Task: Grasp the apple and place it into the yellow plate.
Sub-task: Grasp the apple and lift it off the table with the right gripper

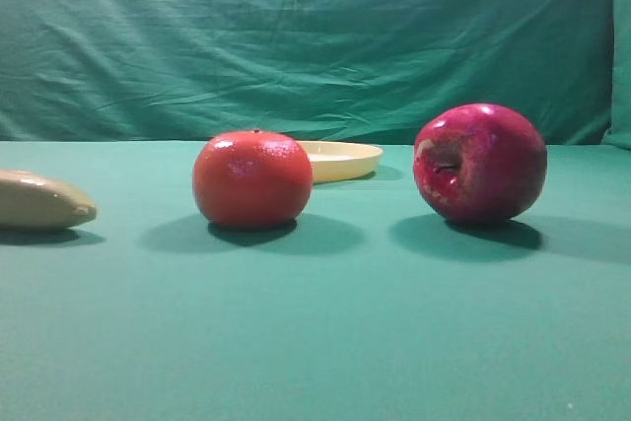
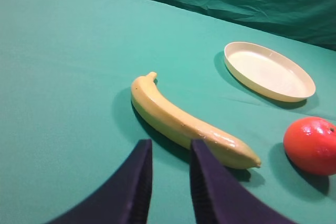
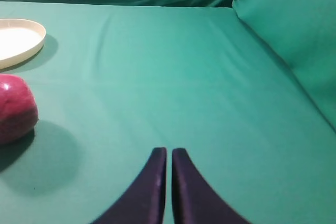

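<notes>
The right tool point(image 3: 166, 153) is shut tight and holds nothing; the left tool point(image 2: 170, 153) has a small gap and is empty too, just above the banana point(image 2: 189, 124); the apple point(image 3: 14, 107) sits on the green surface point(image 3: 173, 77), left of the right tool, near the yellow plate point(image 3: 18, 38); it looks hard, round and slippery, so grab its wide middle.

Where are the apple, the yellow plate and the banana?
apple point(image 1: 480, 162), exterior high view, middle of its red skin.
yellow plate point(image 2: 269, 72), left wrist view, its bare inner floor.
banana point(image 2: 181, 122), left wrist view, mid-body.
</notes>
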You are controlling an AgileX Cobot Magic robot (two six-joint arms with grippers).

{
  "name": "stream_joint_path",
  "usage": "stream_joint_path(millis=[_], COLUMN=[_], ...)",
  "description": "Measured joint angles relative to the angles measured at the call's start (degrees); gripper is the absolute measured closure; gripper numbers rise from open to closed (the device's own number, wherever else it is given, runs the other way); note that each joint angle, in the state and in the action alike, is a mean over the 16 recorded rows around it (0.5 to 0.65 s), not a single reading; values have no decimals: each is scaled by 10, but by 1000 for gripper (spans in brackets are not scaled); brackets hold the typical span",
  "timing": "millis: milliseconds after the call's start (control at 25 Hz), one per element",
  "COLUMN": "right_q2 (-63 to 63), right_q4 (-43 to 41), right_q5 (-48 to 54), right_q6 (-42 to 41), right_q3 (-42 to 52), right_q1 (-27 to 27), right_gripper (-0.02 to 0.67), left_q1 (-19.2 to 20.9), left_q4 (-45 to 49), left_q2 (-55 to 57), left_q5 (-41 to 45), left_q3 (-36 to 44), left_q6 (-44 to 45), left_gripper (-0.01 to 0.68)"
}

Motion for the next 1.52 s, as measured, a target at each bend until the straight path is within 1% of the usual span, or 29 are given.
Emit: stream_joint_path(millis=[360, 680, 920, 1160, 1520], right_q2=[0, 0, 25, 108, 326], right_q4=[-14, -4, 17, 27, 29], right_q5=[-12, -80, -119, -100, 9], right_q6=[1, 12, 23, 20, 1], right_q3=[1, -1, -33, -103, -249], right_q1=[0, 2, 20, 55, 109], right_gripper=[649, 649, 649, 649, 649], left_q1=[0, 0, 0, 0, 0], left_q4=[0, 0, 0, 0, 0], left_q2=[0, 0, 0, 0, 0], left_q5=[0, 0, 0, 0, 0], left_q3=[0, 0, 0, 0, 0], left_q6=[0, 0, 0, 0, 0], left_gripper=[516, 516, 516, 516, 516])
